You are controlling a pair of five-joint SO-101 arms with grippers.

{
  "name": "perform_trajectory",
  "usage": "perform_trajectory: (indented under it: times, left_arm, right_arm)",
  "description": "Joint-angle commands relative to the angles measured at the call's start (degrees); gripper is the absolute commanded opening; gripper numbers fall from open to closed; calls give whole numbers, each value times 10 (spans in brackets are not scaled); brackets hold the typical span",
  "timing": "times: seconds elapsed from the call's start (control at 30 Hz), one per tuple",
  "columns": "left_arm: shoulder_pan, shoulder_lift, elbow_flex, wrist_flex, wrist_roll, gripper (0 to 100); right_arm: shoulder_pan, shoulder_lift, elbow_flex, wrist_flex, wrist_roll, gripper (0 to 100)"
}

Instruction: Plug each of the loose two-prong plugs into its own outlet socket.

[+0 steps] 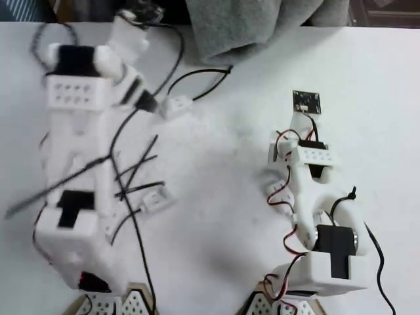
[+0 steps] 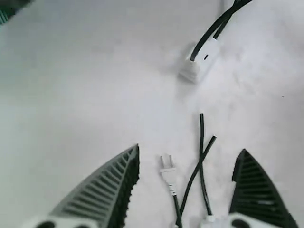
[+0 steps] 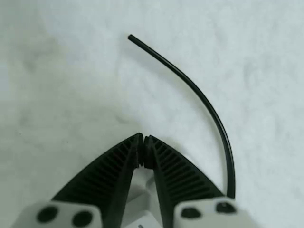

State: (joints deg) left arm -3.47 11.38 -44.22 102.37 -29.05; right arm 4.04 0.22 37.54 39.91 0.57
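My left gripper (image 2: 189,151) hangs open over the white table, one grey finger (image 2: 109,185) and one black finger (image 2: 254,190) spread wide. A small two-prong plug (image 2: 166,164) on a black cord lies on the table between them, prongs pointing away, touching neither finger. Farther ahead lies a white outlet socket (image 2: 199,64) with a black cord running out of it. The high view shows that socket (image 1: 176,105) and a second white socket (image 1: 154,197) beside the left arm (image 1: 75,131). My right gripper (image 3: 143,142) is shut on nothing, just above the table beside a loose black cable (image 3: 204,104).
Several loose black cable ends (image 2: 201,118) cross near the plug. A grey cloth (image 1: 249,26) lies at the table's far edge. The right arm (image 1: 315,197) sits folded at the right, with red wires along it. Bare table lies between the two arms.
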Motion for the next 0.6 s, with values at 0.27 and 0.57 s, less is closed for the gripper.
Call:
perform_trajectory:
  times: [0.27, 0.57]
  left_arm:
    - [-14, -431, 484, -64, -220, 315]
    - [19, -577, 813, -203, -303, 317]
  right_arm:
    - [7, 1, -3, -5, 1, 21]
    - [7, 1, -2, 0, 1, 21]
